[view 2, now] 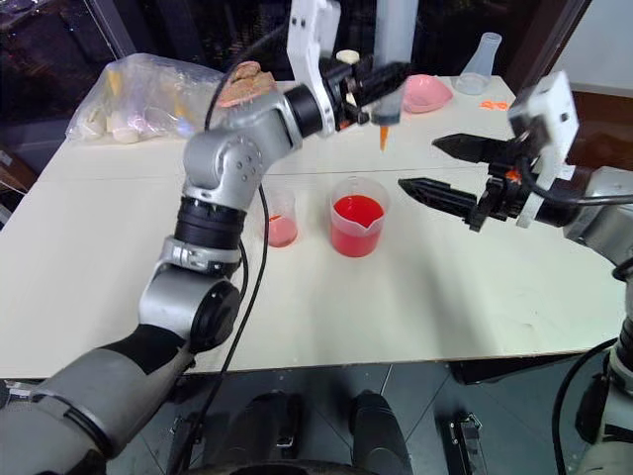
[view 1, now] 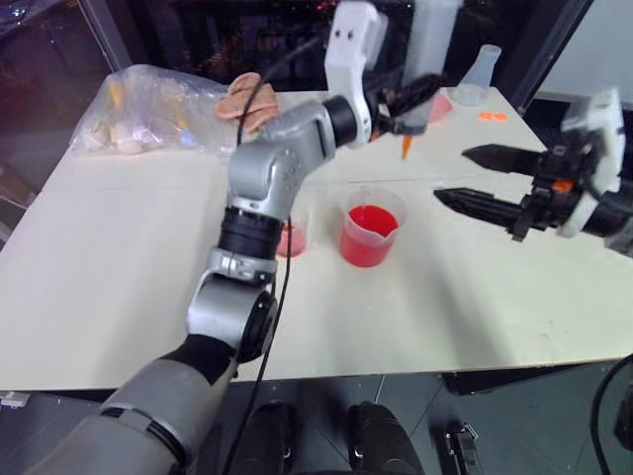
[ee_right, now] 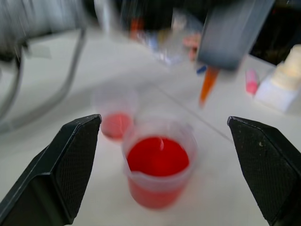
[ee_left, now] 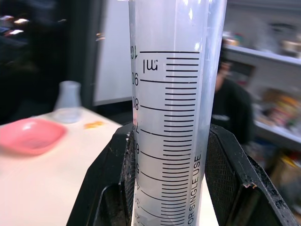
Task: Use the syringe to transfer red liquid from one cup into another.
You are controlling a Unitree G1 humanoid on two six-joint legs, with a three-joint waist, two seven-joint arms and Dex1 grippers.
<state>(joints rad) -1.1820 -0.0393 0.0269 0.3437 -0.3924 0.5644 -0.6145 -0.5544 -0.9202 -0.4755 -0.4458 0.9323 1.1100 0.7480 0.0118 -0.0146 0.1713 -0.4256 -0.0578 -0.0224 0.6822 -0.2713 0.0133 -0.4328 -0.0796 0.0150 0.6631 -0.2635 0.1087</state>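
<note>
My left gripper (view 2: pixel 379 81) is shut on the syringe (view 2: pixel 396 49), a clear barrel with printed graduations held upright, its orange tip (view 2: pixel 383 134) pointing down. It hangs above the table, just behind the larger cup (view 2: pixel 356 220), which holds red liquid (view 2: pixel 356 212). The barrel (ee_left: pixel 171 117) shows clear between the two fingers. The smaller cup (view 2: pixel 281 220), with a little pale red liquid, stands left of the larger one, close to my left forearm. My right gripper (view 2: pixel 440 166) is open, level, to the right of the larger cup and pointing toward it.
At the table's back right are a pink dish (view 2: pixel 425 91), a clear flask (view 2: pixel 480 61) and orange scraps (view 2: pixel 493 104). A plastic bag (view 2: pixel 148 99) of items lies at the back left. A person (ee_left: pixel 230 108) is in the background.
</note>
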